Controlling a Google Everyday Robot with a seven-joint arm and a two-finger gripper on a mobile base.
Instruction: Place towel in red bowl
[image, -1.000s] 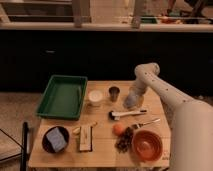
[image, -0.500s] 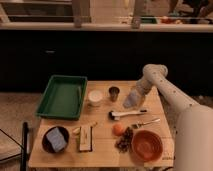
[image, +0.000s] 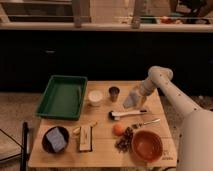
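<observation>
The red bowl (image: 147, 145) stands empty at the front right of the wooden table (image: 102, 150). A blue-grey towel (image: 56, 138) lies folded in a dark bowl (image: 46, 145) at the front left. My gripper (image: 131, 100) hangs over the table's right half, just right of a dark metal cup (image: 114, 93) and above a black-and-white brush (image: 126, 114). It is far from the towel and above and behind the red bowl. Nothing shows in its grasp.
A green tray (image: 62, 96) fills the back left. A white cup (image: 95, 97) stands by the metal cup. An orange (image: 118, 129), a dark clump of small items (image: 125, 141), a spoon (image: 148, 121) and a flat packet (image: 85, 137) lie near the front. A dark counter runs behind the table.
The arm's elbow has swung a little to the right. The gripper stays over about the same spot by the metal cup. Nothing on the table has moved.
</observation>
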